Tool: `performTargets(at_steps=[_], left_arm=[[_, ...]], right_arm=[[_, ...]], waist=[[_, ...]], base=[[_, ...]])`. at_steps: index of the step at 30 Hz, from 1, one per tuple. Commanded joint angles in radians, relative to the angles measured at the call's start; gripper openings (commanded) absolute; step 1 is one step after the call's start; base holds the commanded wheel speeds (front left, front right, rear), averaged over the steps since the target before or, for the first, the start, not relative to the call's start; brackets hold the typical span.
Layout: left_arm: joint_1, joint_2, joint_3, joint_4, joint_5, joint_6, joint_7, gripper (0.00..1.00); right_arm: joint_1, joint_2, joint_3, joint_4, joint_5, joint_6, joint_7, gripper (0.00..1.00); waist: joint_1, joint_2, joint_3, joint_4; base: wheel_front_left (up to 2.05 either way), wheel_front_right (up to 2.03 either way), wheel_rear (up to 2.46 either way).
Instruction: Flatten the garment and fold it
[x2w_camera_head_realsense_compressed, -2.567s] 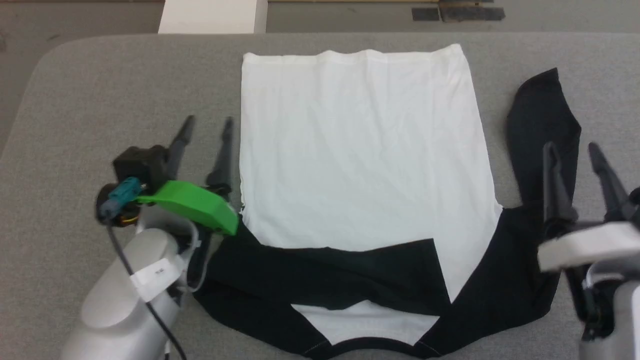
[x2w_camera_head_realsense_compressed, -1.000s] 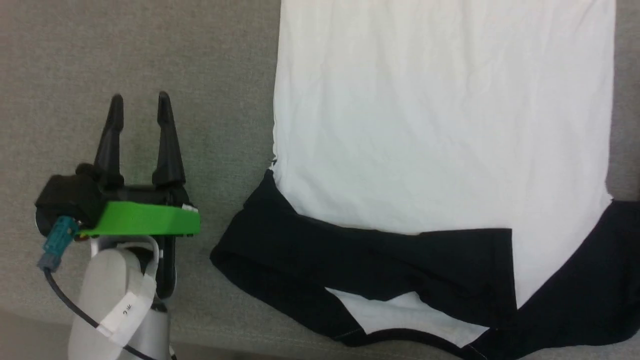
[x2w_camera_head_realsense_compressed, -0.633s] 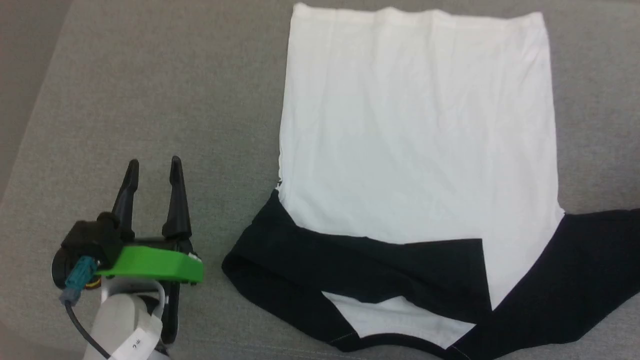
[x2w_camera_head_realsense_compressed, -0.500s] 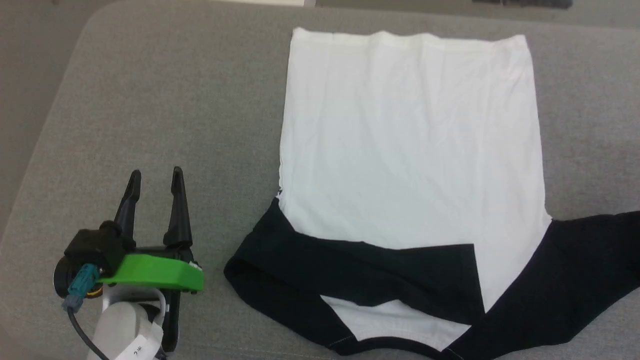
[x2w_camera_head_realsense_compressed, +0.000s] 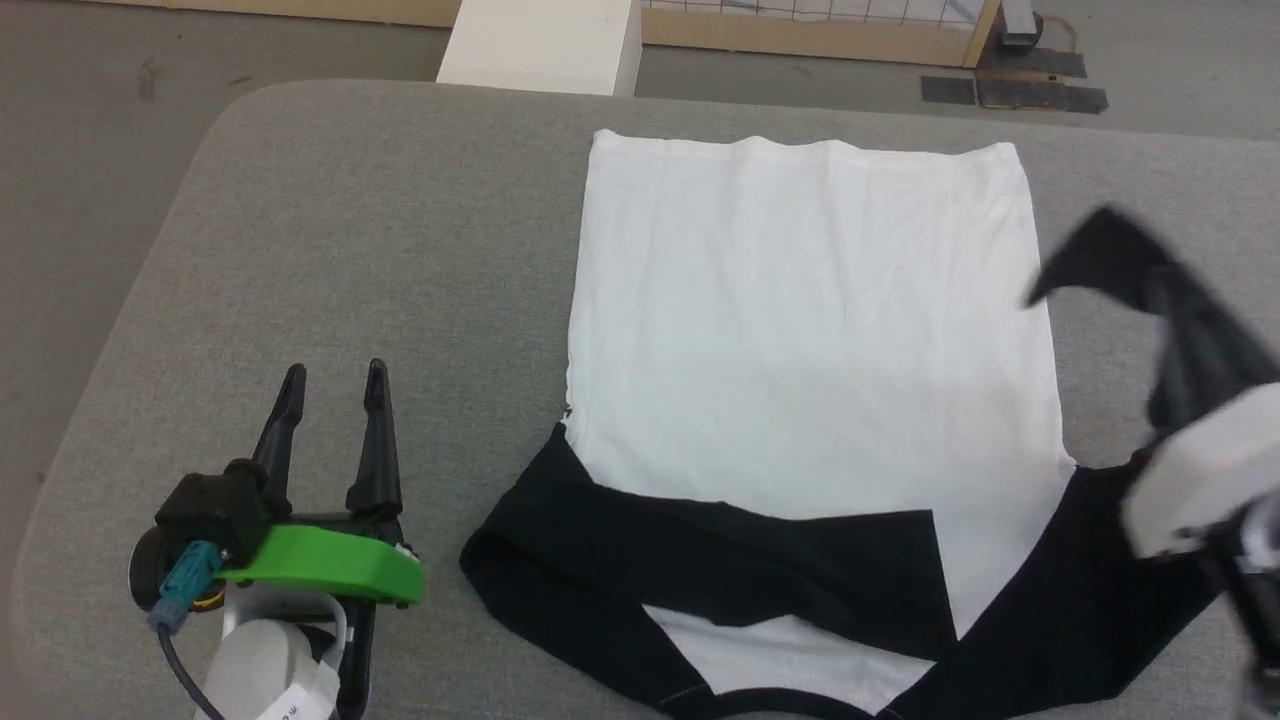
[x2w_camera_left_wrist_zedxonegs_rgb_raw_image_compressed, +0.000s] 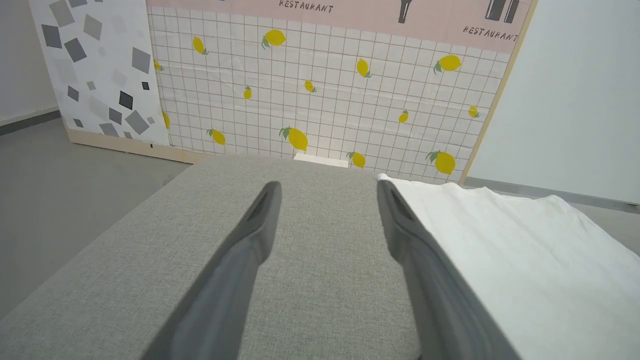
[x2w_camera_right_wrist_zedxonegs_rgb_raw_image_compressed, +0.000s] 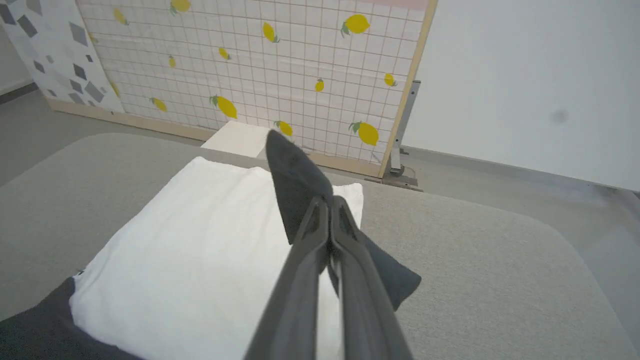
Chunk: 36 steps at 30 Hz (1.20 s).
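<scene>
The white long-sleeved shirt (x2w_camera_head_realsense_compressed: 810, 330) lies flat on the grey padded surface (x2w_camera_head_realsense_compressed: 350, 220), hem far, with its left black sleeve (x2w_camera_head_realsense_compressed: 720, 550) folded across its near end. The right fingers (x2w_camera_right_wrist_zedxonegs_rgb_raw_image_compressed: 305, 270) are clamped together on the right sleeve cuff (x2w_camera_right_wrist_zedxonegs_rgb_raw_image_compressed: 295, 180), held up over the shirt's right edge. The left fingers (x2w_camera_head_realsense_compressed: 377, 430) stand apart above bare surface, left of the shirt.

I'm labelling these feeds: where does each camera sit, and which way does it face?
Head view: on the head, looking down at the garment on the grey table; left pincer open, right pincer blurred at right.
Left wrist view: along its open fingers, low over the table toward the lemon-print panel.
Right wrist view: along its shut fingers, pinching the garment's black sleeve.
Both wrist views share the panel and the garment's white body.
</scene>
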Motion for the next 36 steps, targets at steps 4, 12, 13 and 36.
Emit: performTargets(at_steps=[4, 12, 13, 36], left_arm=[[0.004, -0.002, -0.005, 0.006, -0.008, -0.006, -0.005, 1.0], [-0.014, -0.011, -0.027, 0.019, -0.017, -0.009, -0.005, 1.0], [-0.015, -0.012, -0.029, 0.02, -0.018, -0.009, -0.005, 1.0], [-0.01, 0.009, -0.032, 0.044, -0.006, -0.013, -0.004, 1.0]], right_arm=[[-0.016, 0.027, 0.202, 0.112, -0.038, -0.001, -0.013, 0.0], [-0.049, 0.051, 0.506, 0.422, -0.032, -0.001, -0.074, 0.0], [-0.049, 0.052, 0.531, 0.452, -0.029, -0.001, -0.079, 0.0], [0.026, 0.062, 0.399, 0.421, 0.145, -0.001, -0.421, 1.0]], waist=[[0.0001, 0.0, 0.012, 0.006], [0.0001, 0.0, 0.034, 0.043], [0.0001, 0.0, 0.036, 0.046], [0.0001, 0.0, 0.015, -0.018]], base=[[0.0, 0.0, 0.0], [0.0, 0.0, 0.0], [0.0, 0.0, 0.0], [0.0, 0.0, 0.0]])
